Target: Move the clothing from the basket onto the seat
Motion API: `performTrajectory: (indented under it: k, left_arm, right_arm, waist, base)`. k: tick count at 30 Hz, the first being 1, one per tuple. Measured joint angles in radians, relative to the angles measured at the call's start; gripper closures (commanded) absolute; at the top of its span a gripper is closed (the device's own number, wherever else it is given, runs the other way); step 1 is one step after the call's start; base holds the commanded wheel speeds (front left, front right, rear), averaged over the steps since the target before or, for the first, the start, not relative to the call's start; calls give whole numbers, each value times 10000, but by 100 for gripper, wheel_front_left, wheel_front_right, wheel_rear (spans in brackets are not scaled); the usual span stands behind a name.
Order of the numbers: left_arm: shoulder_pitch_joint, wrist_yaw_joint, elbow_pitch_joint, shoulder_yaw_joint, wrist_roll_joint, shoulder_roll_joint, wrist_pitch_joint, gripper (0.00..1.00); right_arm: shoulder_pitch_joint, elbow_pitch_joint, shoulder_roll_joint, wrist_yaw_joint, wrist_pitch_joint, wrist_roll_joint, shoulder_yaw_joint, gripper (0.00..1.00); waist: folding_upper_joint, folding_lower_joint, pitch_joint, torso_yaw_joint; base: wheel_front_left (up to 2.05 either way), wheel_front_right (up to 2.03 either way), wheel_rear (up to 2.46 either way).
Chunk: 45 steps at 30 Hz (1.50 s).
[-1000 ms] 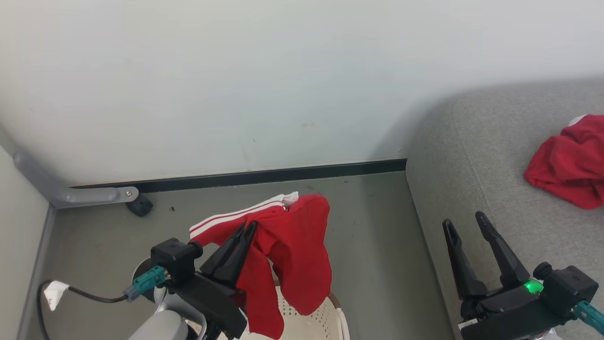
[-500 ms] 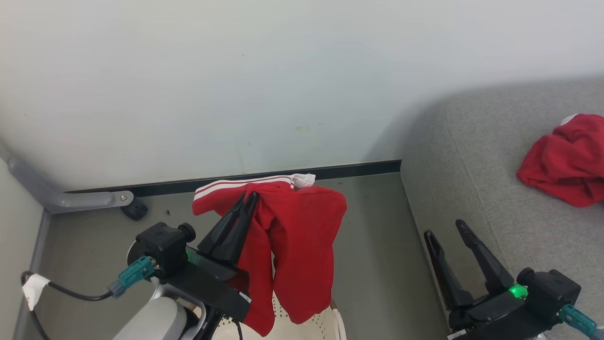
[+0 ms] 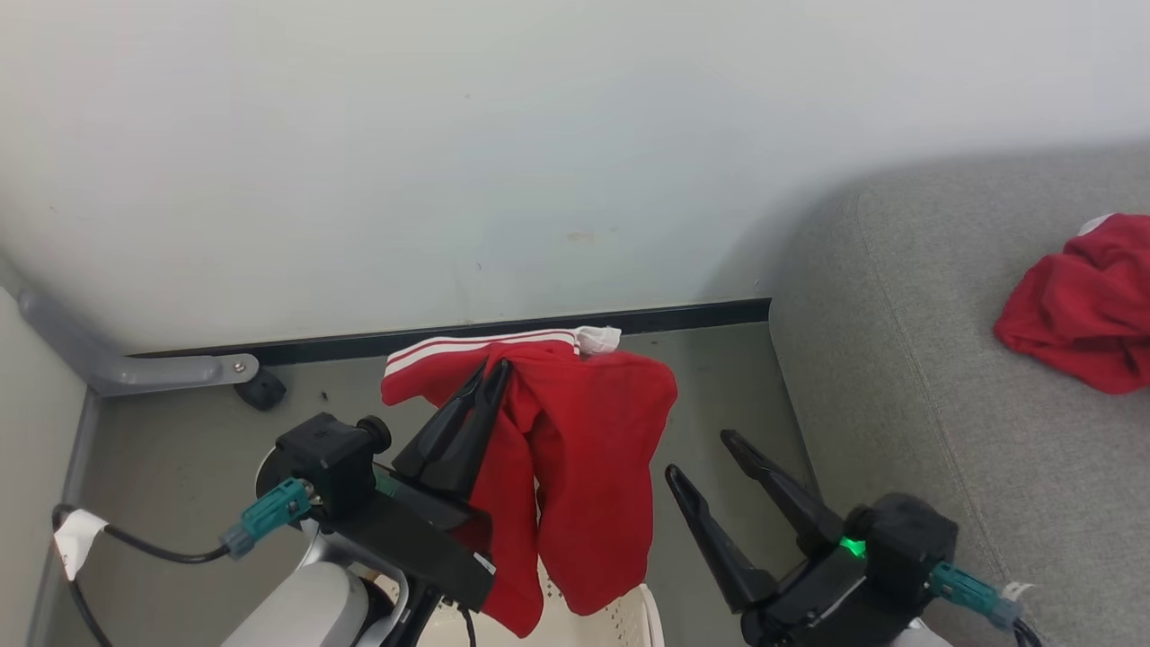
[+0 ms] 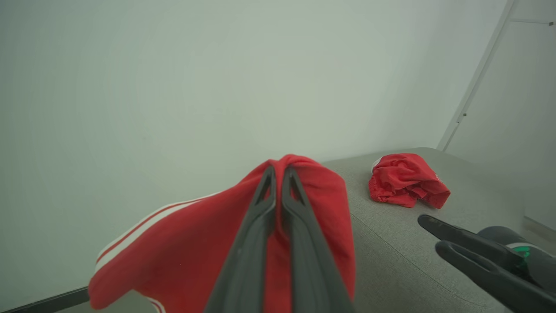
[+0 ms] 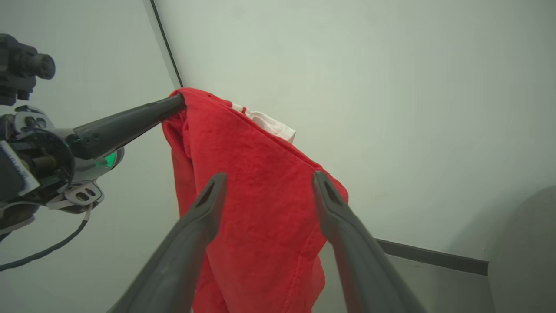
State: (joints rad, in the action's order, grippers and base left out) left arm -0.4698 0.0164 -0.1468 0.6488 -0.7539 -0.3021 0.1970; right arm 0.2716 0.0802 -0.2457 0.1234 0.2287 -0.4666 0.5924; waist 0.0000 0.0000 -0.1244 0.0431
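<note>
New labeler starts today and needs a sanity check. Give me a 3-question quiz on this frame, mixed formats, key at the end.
1. True or false: the left gripper is shut on the hanging red garment.
2. Multiple choice: the crumpled red garment lies A) in the basket, B) on the seat, C) on the floor.
3. Fill in: the right gripper is ___ and holds nothing.

Key: 1 true; 2 B; 3 open.

text: none legible | white cable tag (image 3: 74,548): too small to read | numbers, brands, signs: none legible
</note>
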Motion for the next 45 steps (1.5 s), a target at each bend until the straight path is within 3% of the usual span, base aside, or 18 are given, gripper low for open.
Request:
performTrajectory:
  k: [16, 23, 35, 36, 37, 38, 39, 45]
  left_arm:
    - [-364, -92, 332, 263, 0, 228, -479, 100]
    - [-364, -167, 462, 405, 0, 286, -648, 100]
    - [-363, -169, 660, 535, 0, 353, -809, 100]
    - [-363, -169, 669, 545, 0, 353, -811, 100]
    - [-362, -173, 679, 556, 0, 353, -813, 100]
    - [-362, -174, 690, 564, 0, 353, -815, 100]
    - [-362, -174, 702, 571, 0, 355, -823, 100]
    - [-359, -180, 713, 589, -2, 345, -895, 100]
  right_arm:
    - [1600, 1952, 811, 2, -349, -474, 1837, 0]
    - [2410, 3133, 1197, 2, -441, -656, 2261, 0]
    - [3180, 4681, 1285, 2, -412, -1080, 2518, 0]
    - [3250, 4786, 1306, 2, -410, -1127, 2568, 24]
    - [3332, 4886, 1315, 2, -407, -1154, 2631, 62]
    - [3410, 4999, 1327, 2, -360, -1156, 2675, 85]
    - [3498, 5116, 1333, 2, -334, -1160, 2717, 100]
    - [3760, 5580, 1352, 2, -121, -1342, 2815, 100]
  waist:
    - [0, 0, -59, -494]
    - [0, 0, -81, -597]
    - [0, 0, -122, -801]
    - [0, 0, -126, -815]
    - [0, 0, -130, -828]
    - [0, 0, -134, -841]
    - [1, 0, -136, -852]
    - [0, 0, -123, -883]
  base:
    - [0, 0, 0]
    - [0, 0, 0]
    - [0, 0, 0]
    - [0, 0, 0]
    - [0, 0, 0]
    - [0, 0, 0]
    - [0, 0, 0]
    - [0, 0, 0]
